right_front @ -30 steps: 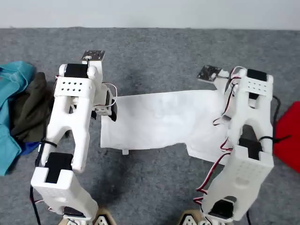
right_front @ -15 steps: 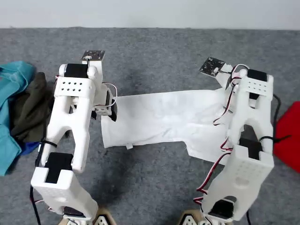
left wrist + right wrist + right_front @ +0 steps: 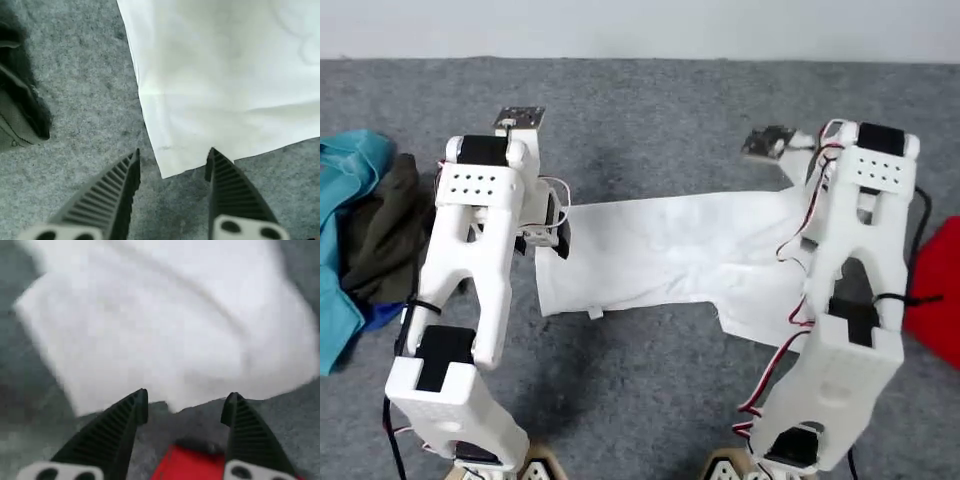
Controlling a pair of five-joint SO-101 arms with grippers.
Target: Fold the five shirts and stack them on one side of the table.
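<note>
The white shirt [image 3: 660, 255] lies folded in half lengthwise on the grey bench [image 3: 650, 110], across the middle of the high view, between my two arms. Its long edges run left to right. One sleeve angles down toward the lower right and passes partly under my right arm [image 3: 855, 280]. A small tag [image 3: 592, 313] sticks out from its lower edge.

My left arm [image 3: 470, 260] stands at the shirt's left end. My left jaws are wide apart with nothing between them. In the left wrist view the white shirt [image 3: 220, 75] takes up the upper right, and its corner lies on the bench just beyond the gap between the two tips. The tips are clear of the bench.

My right jaws are spread as well and grip nothing. In the right wrist view the white shirt [image 3: 165, 315] covers the upper part of the frame. A strip of bench and a piece of the red shirt [image 3: 190, 465] sit at the bottom between the tips.

At the left edge of the high view lies the teal shirt [image 3: 345, 200], with the olive shirt [image 3: 380, 240] touching its right side and a bit of blue cloth [image 3: 380, 315] showing below them. The olive shirt [image 3: 15, 120] also sits at the left edge of the left wrist view, with bare bench between it and the white one. The red shirt [image 3: 935, 280] lies at the right edge of the high view, just beside my right arm and partly hidden by it.
</note>
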